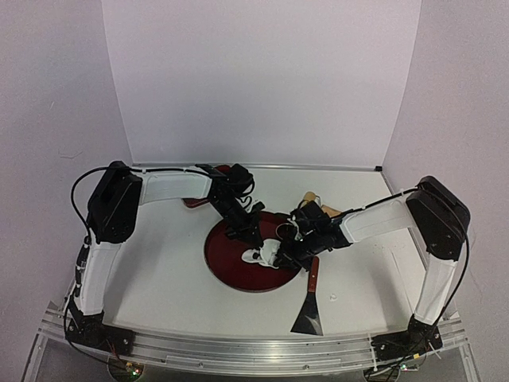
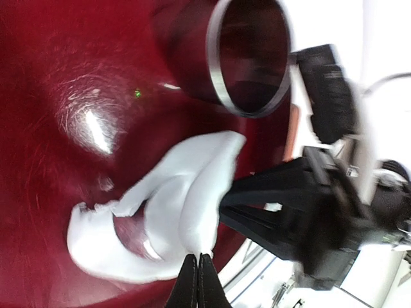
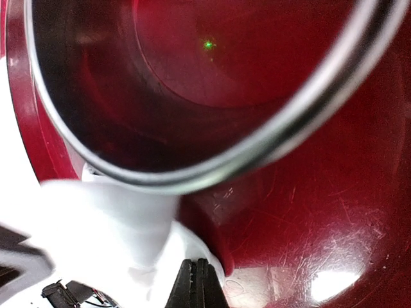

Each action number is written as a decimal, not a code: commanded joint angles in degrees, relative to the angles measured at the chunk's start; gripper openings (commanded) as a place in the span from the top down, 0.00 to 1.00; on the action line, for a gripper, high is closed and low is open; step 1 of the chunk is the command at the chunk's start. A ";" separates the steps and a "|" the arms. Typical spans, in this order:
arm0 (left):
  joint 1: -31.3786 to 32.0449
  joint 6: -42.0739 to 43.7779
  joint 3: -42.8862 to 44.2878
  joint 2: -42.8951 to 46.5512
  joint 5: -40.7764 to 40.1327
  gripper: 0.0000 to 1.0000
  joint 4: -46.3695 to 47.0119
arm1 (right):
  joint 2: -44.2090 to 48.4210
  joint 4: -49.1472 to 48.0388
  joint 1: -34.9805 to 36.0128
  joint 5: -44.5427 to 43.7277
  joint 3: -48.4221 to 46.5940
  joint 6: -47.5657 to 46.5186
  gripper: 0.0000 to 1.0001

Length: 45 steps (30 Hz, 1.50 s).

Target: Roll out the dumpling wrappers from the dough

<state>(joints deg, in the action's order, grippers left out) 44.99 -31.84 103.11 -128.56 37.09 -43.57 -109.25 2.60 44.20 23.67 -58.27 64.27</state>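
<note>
left wrist, lower centre: left hand [image 2: 198, 282] and right hand [image 3: 194, 282] pinch the dough [image 2: 160, 212], probably to peel it off the tray [image 2: 64, 96].

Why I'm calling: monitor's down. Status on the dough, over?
Both shut: left end effector, right end effector, pinching dough. Dough crumpled, on tray. Metal ring close beside it.
</note>
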 commanded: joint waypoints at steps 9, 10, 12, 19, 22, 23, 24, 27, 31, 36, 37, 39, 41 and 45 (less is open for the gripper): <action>-0.05 -1.16 -1.58 8.19 -3.48 1.00 -0.57 | -3.69 8.04 1.64 -1.51 -2.07 -1.73 1.00; -0.11 -1.15 -1.52 8.44 -4.07 1.00 -0.81 | -3.81 8.16 1.69 -1.51 -2.18 -1.77 1.00; -0.08 -1.19 -1.67 8.98 -5.38 1.00 -1.11 | -4.02 8.34 1.76 -1.52 -2.40 -1.90 1.00; -1.24 -2.37 -2.42 11.81 -12.95 1.00 -1.99 | -4.82 9.41 1.82 -1.48 -3.40 -2.52 1.00; -1.98 -2.59 -2.56 13.03 -15.00 1.00 -2.07 | -5.34 9.87 1.88 -1.39 -3.93 -2.77 1.00; -2.29 -2.61 -2.58 13.41 -15.42 1.00 -2.02 | -5.54 10.08 1.92 -1.35 -4.11 -2.87 1.00; -2.55 -2.62 -2.56 13.68 -15.65 1.00 -2.03 | -5.75 10.29 1.99 -1.32 -4.32 -2.95 1.00; -3.09 -2.43 -2.44 14.24 -16.33 1.00 -2.10 | -6.28 10.93 2.05 -1.34 -4.89 -3.41 1.00; -3.49 -1.90 -1.76 14.39 -16.52 1.00 -2.98 | -6.76 11.87 2.12 -1.36 -5.78 -3.97 1.00; -3.86 0.06 -0.82 15.68 -20.77 1.00 -5.20 | -6.82 13.32 2.17 -1.70 -6.76 -4.85 1.00; -4.13 0.47 -0.48 15.99 -21.57 1.00 -5.87 | -6.75 13.64 2.16 -1.77 -7.03 -5.05 1.00; -4.54 1.41 0.17 16.54 -22.73 1.00 -7.20 | -6.46 14.44 2.27 -2.02 -7.86 -5.66 1.00; -4.81 2.30 0.58 16.93 -23.63 1.00 -8.34 | -5.68 14.94 2.33 -2.15 -8.98 -6.38 1.00; -4.81 3.10 -0.66 17.61 -23.37 1.00 -8.92 | -3.38 15.21 2.91 -2.36 -12.71 -8.13 1.00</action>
<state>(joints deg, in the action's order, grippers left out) 40.58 -31.01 101.11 -115.21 15.47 -50.66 -113.21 13.11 46.15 23.21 -67.52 58.61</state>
